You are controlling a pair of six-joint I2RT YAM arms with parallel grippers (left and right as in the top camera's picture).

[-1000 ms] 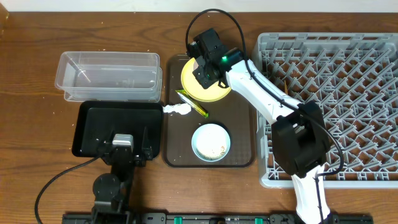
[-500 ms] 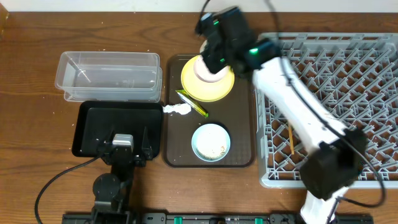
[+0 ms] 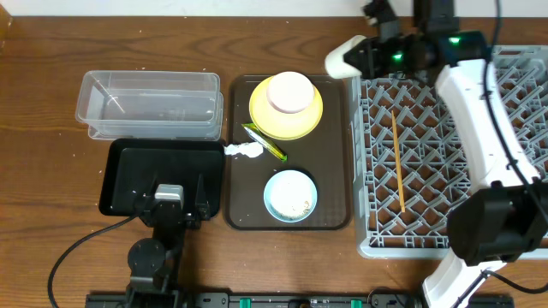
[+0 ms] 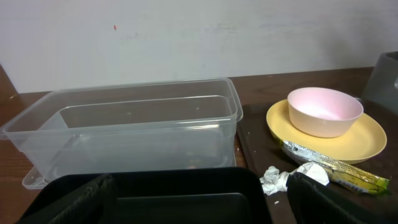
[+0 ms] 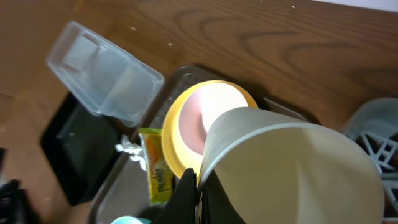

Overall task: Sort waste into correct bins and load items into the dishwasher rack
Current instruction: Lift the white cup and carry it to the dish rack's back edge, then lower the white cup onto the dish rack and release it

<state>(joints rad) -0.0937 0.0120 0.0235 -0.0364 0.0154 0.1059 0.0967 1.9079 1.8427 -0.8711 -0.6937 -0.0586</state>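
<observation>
Currently the right tool (image 5: 198,193) pinches the small white cup's (image 3: 341,62) rim at upper right, beside the large grey plastic lattice rack (image 3: 531,154); the left tool (image 4: 205,208) stands spread.

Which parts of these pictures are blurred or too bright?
Right wrist view: the white cup fills the near field, soft and out of focus; the inside of the pink bowl behind it glares, nearly washed out. Left wrist view: the black tray at the bottom edge is sharp, the pink bowl too. Overhead view: evenly lit and sharp, except the moving right arm and gripper, which are blurred.
</observation>
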